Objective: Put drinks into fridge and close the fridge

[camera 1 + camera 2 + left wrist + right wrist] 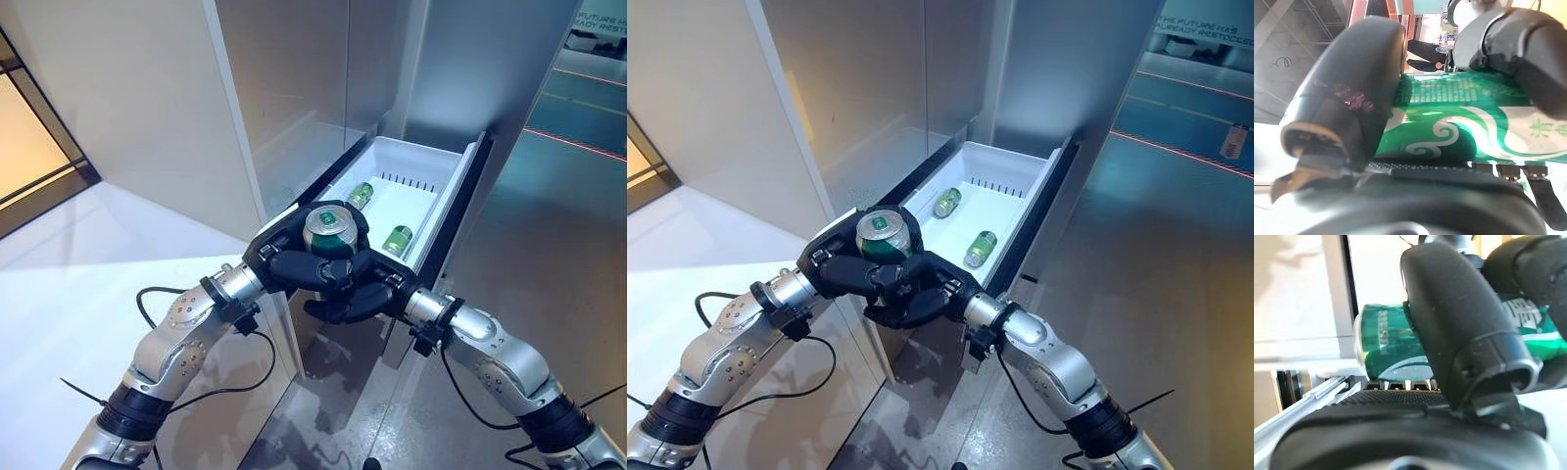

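Note:
A green can (331,232) stands upright between both my hands, just before the near end of the open white fridge drawer (453,181). My left hand (282,257) is curled round the can from the left. My right hand (358,300) is open round its lower part. The left wrist view shows the can's green side (1459,122) between thumb and fingers, and the right wrist view shows the can (1386,342) under the thumb. Two more green cans (361,195) (397,240) lie on their sides in the drawer.
The drawer sticks out of a tall grey fridge body (294,88), with its dark front panel (460,211) on the right. A white surface (69,264) lies to the left. Grey floor (549,225) with a red line lies to the right.

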Robot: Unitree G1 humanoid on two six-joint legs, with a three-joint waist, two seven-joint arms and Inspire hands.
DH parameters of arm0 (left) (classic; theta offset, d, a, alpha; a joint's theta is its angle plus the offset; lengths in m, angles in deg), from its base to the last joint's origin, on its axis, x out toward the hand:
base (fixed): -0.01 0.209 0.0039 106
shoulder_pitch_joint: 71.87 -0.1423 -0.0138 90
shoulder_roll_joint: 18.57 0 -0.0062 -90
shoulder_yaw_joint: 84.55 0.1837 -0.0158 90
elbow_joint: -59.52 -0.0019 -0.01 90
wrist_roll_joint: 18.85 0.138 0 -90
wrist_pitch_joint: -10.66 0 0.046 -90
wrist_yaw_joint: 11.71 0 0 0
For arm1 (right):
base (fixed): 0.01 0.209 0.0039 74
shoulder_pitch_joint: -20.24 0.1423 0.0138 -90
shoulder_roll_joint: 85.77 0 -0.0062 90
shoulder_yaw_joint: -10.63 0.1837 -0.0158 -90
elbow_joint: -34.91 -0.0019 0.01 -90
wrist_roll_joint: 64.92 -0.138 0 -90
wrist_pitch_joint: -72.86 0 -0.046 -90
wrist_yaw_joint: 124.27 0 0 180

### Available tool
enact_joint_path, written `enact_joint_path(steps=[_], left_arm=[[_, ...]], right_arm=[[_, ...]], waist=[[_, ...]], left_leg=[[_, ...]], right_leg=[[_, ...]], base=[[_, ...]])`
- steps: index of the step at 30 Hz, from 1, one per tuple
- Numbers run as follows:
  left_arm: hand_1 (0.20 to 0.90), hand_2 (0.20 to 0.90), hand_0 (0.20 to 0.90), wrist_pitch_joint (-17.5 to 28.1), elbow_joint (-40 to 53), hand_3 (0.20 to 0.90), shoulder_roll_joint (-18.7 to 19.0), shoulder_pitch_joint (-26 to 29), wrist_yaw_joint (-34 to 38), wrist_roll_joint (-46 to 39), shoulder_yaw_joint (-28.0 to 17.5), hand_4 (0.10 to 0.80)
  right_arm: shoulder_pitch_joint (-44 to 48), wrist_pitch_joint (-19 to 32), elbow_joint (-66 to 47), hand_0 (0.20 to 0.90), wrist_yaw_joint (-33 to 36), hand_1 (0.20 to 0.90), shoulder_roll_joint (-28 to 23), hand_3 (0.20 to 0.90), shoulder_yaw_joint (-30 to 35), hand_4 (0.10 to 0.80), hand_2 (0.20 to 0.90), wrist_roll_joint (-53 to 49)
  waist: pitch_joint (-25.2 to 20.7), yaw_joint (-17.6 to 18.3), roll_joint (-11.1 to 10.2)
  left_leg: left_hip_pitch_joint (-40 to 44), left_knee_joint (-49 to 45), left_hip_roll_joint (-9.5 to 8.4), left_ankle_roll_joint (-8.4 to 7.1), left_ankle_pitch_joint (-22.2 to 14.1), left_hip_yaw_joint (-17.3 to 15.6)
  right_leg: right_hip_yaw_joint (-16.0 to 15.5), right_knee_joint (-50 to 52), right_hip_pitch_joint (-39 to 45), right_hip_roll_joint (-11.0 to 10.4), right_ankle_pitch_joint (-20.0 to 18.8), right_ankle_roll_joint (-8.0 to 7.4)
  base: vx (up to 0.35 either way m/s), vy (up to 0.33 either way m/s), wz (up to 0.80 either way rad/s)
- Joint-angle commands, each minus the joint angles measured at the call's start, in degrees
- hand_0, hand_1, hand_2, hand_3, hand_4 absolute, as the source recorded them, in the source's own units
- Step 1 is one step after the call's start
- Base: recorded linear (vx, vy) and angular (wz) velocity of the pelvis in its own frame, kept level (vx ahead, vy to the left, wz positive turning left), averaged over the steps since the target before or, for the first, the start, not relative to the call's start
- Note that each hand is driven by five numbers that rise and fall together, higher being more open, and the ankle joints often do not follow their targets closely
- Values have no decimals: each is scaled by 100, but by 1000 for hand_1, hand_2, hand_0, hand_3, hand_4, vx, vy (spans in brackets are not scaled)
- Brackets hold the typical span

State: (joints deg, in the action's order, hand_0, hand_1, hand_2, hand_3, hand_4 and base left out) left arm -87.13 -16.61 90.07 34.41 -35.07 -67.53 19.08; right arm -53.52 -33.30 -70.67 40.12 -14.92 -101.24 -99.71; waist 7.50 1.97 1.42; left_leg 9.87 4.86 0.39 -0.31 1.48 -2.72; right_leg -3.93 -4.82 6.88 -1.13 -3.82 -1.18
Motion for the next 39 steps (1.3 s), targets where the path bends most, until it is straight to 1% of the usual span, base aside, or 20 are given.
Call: enact_joint_path(steps=[1,8,13,14,15,16,17,19,22,27,28,36,39], left_arm=[[300,300,300,368,143,200,-247,911,-241,-391,218,100],[300,300,300,361,120,200,-285,923,-261,-375,258,100],[300,300,300,456,132,200,-313,875,-282,-416,287,100],[300,300,300,481,139,200,-331,858,-284,-399,309,100],[300,300,300,497,142,200,-334,855,-289,-400,322,100],[300,300,300,517,141,200,-341,849,-299,-397,340,100],[300,300,300,533,136,200,-340,849,-310,-410,353,100],[300,300,300,576,135,200,-322,861,-291,-429,412,100],[300,300,300,623,124,200,-303,865,-279,-404,452,100],[300,300,300,905,136,200,-168,835,-242,-91,470,100],[300,300,300,934,147,200,-134,847,-251,-72,472,100],[300,300,300,948,199,200,7,890,-347,50,512,100],[300,300,300,947,201,200,37,927,-385,134,575,100]], right_arm=[[1445,1089,-690,900,-140,900,359,900,414,800,900,191],[1641,764,-680,900,-253,900,254,900,360,800,900,-199],[1502,328,-588,900,-258,900,388,900,245,800,900,-904],[1451,223,-561,655,-236,655,424,615,210,515,655,-1133],[1399,135,-525,578,-247,578,481,524,184,424,578,-1327],[1346,57,-501,331,-183,331,544,236,157,136,331,-1532],[1293,9,-467,300,-131,300,602,200,138,100,300,-1690],[1198,-3,-353,300,-40,300,718,200,66,100,300,-1957],[1154,-20,-294,300,80,300,810,200,15,100,300,-2091],[1069,-95,-221,300,241,300,844,200,-10,100,300,-2224],[1075,-104,-221,300,266,300,819,200,-7,100,300,-2264],[1050,-96,-186,300,354,300,737,200,-3,100,300,-2231],[1057,-3,-150,300,389,300,697,200,11,100,300,-2087]], waist=[[-400,28,-227],[-386,25,-245],[-399,2,-256],[-401,-4,-257],[-397,-10,-261],[-396,-16,-264],[-399,-21,-267],[-411,-34,-264],[-416,-48,-263],[-423,-56,-251],[-424,-61,-257],[-435,-55,-259],[-430,-42,-256]], left_leg=[[72,-57,-349,269,-295,-187],[81,-68,-362,273,-308,-168],[98,-65,-366,278,-312,-158],[99,-65,-364,277,-308,-158],[98,-70,-362,276,-309,-161],[96,-75,-364,276,-310,-159],[94,-79,-367,279,-310,-157],[94,-72,-368,281,-311,-156],[85,-70,-367,281,-307,-152],[124,-55,-363,289,-342,-151],[79,-65,-364,286,-293,-161],[81,-53,-359,286,-290,-156],[80,-51,-365,286,-284,-146]], right_leg=[[184,226,80,-26,197,-207],[186,256,78,-35,206,-210],[161,260,95,-42,216,-212],[147,257,101,-47,217,-213],[137,259,106,-52,219,-212],[129,262,105,-55,221,-214],[125,261,106,-57,220,-216],[96,253,108,-64,222,-222],[81,255,105,-66,224,-224],[53,242,147,-67,267,-232],[56,253,101,-69,222,-224],[78,234,106,-61,217,-223],[102,223,103,-54,199,-224]], base=[[0,0,0],[0,0,0],[0,0,0],[0,0,0],[0,0,0],[0,0,0],[0,0,0],[0,0,0],[0,0,0],[0,0,0],[0,0,0],[-4,0,0],[0,0,0]])
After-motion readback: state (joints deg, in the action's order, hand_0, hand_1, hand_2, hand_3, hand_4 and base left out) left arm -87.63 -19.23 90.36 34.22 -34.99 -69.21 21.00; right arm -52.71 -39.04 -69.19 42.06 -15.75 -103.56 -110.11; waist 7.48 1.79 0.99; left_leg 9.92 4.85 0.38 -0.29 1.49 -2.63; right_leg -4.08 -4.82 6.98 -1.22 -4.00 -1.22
